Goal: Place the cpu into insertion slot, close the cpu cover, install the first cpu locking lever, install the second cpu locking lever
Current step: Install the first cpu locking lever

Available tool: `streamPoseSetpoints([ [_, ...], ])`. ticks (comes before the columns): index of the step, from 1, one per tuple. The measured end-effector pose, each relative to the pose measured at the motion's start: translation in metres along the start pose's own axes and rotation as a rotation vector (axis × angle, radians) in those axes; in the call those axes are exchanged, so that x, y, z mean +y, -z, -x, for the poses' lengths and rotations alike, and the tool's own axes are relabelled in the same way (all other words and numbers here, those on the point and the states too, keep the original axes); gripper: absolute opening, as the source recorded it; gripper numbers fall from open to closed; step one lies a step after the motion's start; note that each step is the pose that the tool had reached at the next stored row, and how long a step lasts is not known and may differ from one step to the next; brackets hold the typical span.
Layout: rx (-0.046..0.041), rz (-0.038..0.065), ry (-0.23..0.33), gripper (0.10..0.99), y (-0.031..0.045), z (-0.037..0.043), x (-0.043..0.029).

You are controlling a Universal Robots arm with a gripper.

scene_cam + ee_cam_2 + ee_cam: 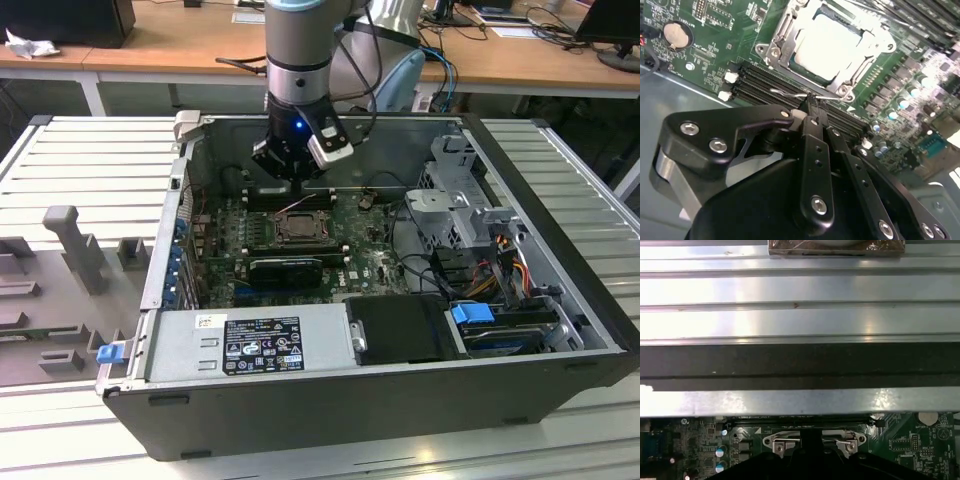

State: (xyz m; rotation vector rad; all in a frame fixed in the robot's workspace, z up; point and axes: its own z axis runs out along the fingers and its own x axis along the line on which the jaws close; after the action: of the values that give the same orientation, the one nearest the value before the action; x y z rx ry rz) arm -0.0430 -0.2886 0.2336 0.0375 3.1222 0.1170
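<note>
Landmark: the insertion slot [298, 226], mid-board inside the open computer case [150, 290]; all places are given from it.
Coin cell [678, 34]: on the green board, well to one side of the slot in the second wrist view.
Memory slots [765, 85]: long black rows just beside the slot, between it and the gripper.
Cpu [827, 45]: lying flat in the slot, pale face up.
Cpu cover [785, 35]: silvery frame lying down around the chip.
Locking lever [790, 93]: thin wire along the slot's near edge, at the fingertips.
Gripper [812, 102]: fingers drawn together at the lever wire; shut on nothing, the wire not held.
Risk: the thin wire could slip from the tips, or the tips could scrape the memory slots close under them.
Hidden: the slot's near side behind the gripper in the first wrist view; the second lever's position cannot be told.
</note>
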Motion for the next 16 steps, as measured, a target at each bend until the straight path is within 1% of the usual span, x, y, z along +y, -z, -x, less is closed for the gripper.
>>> streamPoseSetpoints([
  [4, 0.0015, 0.000, 0.018, 0.106, -0.0030, 0.0042, 0.0016],
  [7, 0.0019, 0.000, 0.025, 0.106, -0.0043, 0.0091, 0.0024],
  [9, 0.0024, 0.000, 0.029, 0.106, -0.0057, 0.0139, 0.0038],
  [14, 0.0034, 0.001, 0.045, 0.106, -0.0088, 0.0168, 0.0048],
  [16, 0.0048, 0.001, 0.062, 0.106, -0.0123, 0.0182, 0.0047],
])
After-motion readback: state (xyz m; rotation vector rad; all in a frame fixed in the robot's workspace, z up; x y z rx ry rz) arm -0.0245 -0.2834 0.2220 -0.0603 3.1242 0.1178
